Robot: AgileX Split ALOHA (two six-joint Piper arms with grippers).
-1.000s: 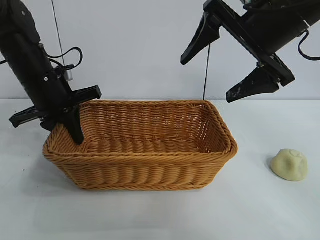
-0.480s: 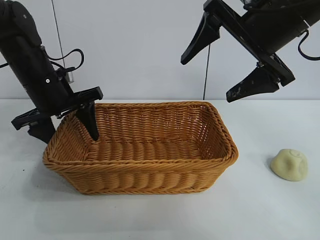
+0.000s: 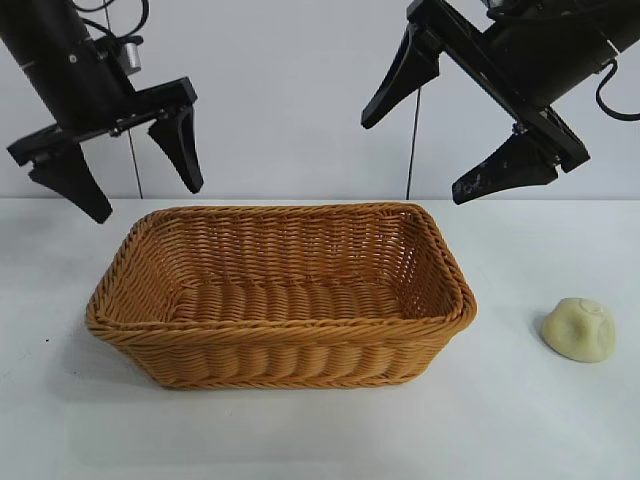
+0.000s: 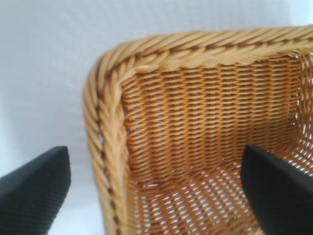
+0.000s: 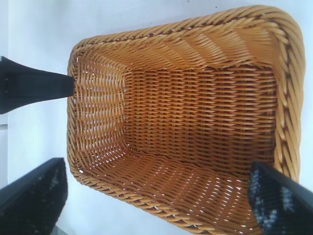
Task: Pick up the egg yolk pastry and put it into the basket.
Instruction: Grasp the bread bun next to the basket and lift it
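Note:
The egg yolk pastry (image 3: pixel 578 329), a small pale dome, lies on the white table to the right of the basket (image 3: pixel 300 368), apart from it. The golden woven basket (image 4: pixel 105 122) stands mid-table with nothing inside (image 5: pixel 195 112). My left gripper (image 3: pixel 147 200) hangs open above the basket's left end, touching nothing; in its wrist view the left gripper (image 4: pixel 154 156) straddles the corner rim from above. My right gripper (image 3: pixel 414 160) is open, high over the basket's right end. The right gripper (image 5: pixel 156 191) holds nothing.
The white tabletop (image 3: pixel 520 420) spreads in front of and to both sides of the basket. A thin cable (image 3: pixel 412 150) hangs behind the basket against the pale back wall. One dark finger (image 5: pixel 34 88) of the left gripper shows in the right wrist view.
My left gripper let go of the basket's left rim, opened wide and rose above it. The basket settled flat. The right arm and the pastry stayed still.

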